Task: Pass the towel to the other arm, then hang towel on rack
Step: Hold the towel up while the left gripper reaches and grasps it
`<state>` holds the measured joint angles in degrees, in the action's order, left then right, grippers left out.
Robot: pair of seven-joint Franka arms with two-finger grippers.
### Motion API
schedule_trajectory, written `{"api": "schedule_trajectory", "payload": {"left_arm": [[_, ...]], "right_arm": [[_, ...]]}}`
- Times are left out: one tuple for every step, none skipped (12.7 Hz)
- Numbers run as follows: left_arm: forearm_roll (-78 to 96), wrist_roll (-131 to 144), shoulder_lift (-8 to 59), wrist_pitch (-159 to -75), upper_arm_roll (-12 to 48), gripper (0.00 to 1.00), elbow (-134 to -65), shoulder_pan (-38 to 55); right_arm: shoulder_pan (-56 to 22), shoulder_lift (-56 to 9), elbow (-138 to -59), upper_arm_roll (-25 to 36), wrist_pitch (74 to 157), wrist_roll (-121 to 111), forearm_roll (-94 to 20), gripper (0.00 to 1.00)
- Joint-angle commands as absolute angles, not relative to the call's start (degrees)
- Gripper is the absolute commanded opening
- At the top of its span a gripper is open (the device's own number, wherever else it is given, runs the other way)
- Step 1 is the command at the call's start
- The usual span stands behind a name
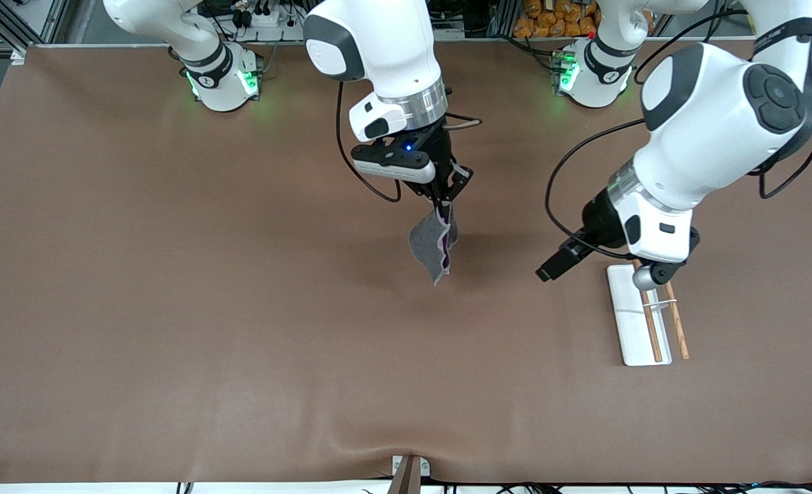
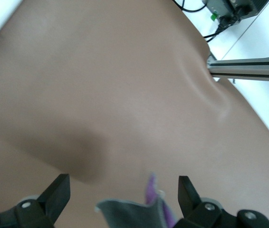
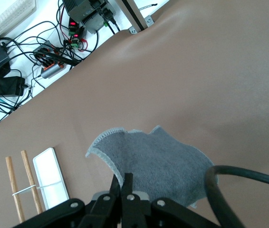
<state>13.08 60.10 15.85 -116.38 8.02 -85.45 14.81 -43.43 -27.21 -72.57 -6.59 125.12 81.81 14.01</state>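
1. Two grippers are mine, and both are up over the brown table (image 1: 172,309).
2. My right gripper (image 1: 443,203) hangs over the middle of the table, its fingers pinched tight on the top edge of the towel (image 1: 433,243).
3. From my right wrist, the towel (image 3: 158,166) spreads out below the pinched fingertips (image 3: 121,183), grey face showing with a pale stitched border.
4. Seen from the front, the towel hangs clear of the table, grey outside with a purple strip along its fold.
5. My left gripper (image 2: 125,190) is over the table toward my left arm's end, its fingers spread wide with nothing between them.
6. From my left wrist, a grey and purple corner of the towel (image 2: 139,211) shows low between those fingers; I cannot tell whether it touches either one.
7. On the table toward my left arm's end stands the rack (image 1: 642,322): a white flat base with two brown rods joined by a thin white band.
8. Part of my left arm covers the rack's end farther from the front camera.
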Motion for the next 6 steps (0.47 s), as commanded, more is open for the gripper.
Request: {"api": "schedule_trajectory", "payload": {"left_arm": [[13.97,65.29,20.21,-117.33,7.91,1.0,-79.55,18.01],[14.06,66.35,20.39,-118.55,7.91,1.0,-79.54,18.8],[14.06,66.62,20.83,-119.35,7.91,1.0,-79.54,19.94],[14.24,66.53,21.27,-119.88,8.08,1.0,-79.37,20.56],[15.98,66.27,21.97,-120.93,8.26,0.97,-79.28,20.65],[18.26,66.18,22.32,-121.29,8.87,0.94,-79.28,20.83]], "right_arm": [[-44.03,-27.77,-71.37,-6.24,124.54,83.23,15.29,0.0],[-44.03,-27.77,-71.37,-6.24,124.54,83.23,15.29,0.0],[-44.03,-27.77,-71.37,-6.24,124.54,83.23,15.12,0.0],[-44.03,-27.77,-71.37,-6.24,124.54,83.23,15.03,0.0],[-44.03,-27.77,-71.28,-6.24,124.54,83.23,15.03,0.0],[-44.03,-27.77,-71.28,-6.24,124.54,83.23,15.03,0.0]]}}
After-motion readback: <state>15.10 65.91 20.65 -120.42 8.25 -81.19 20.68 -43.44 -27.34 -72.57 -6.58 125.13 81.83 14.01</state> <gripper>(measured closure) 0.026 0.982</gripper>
